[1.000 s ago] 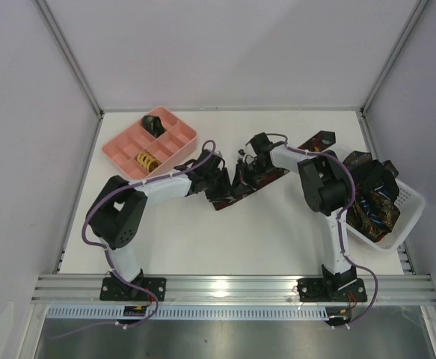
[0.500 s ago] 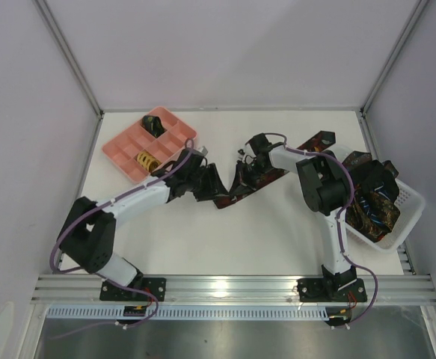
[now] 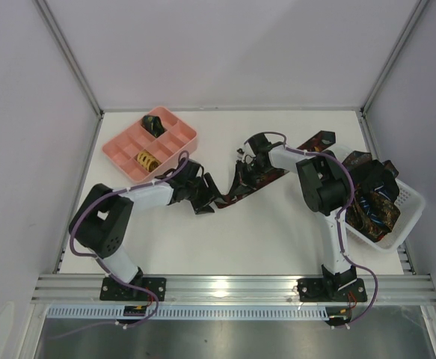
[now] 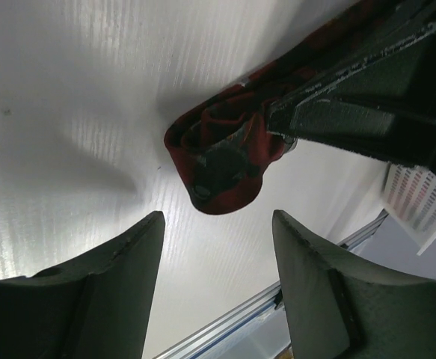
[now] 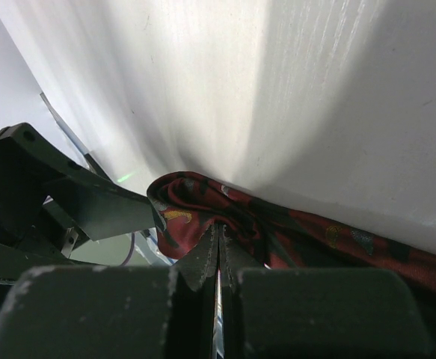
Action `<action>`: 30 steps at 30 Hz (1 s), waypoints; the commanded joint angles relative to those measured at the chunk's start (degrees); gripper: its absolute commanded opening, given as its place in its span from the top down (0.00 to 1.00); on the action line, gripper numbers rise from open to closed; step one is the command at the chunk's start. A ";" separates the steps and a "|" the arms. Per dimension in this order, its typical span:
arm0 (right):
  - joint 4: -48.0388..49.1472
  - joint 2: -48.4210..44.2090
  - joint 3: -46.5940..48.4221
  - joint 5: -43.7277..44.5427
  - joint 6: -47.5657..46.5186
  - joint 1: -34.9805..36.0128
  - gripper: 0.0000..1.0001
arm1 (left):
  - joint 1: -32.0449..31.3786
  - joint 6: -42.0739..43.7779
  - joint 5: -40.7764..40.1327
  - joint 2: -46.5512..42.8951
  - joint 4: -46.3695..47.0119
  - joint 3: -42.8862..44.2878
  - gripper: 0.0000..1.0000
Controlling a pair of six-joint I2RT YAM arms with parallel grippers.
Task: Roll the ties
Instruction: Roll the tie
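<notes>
tie rolled end just ahead of gaping left pincer, right pincer pinched shut on it

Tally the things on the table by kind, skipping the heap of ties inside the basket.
Pink compartment tray: 1
White mesh basket: 1
Rolled ties in the tray: 2, dark roll and yellow roll
Red-patterned tie on the table: 1
Total: 5
</notes>
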 commanded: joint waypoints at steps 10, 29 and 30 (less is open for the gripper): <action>-0.01 -1.20 0.43 4.10 -1.95 -0.53 1.00 | 1.34 -9.70 -1.98 0.33 7.82 -2.91 0.36; -0.44 -1.12 1.05 3.39 -1.51 -0.36 1.00 | 2.13 -12.16 -1.27 6.66 14.24 -1.42 0.60; -0.45 -1.12 1.40 3.39 -1.42 -0.18 1.00 | 2.22 -11.90 -1.19 6.75 14.41 -1.33 0.67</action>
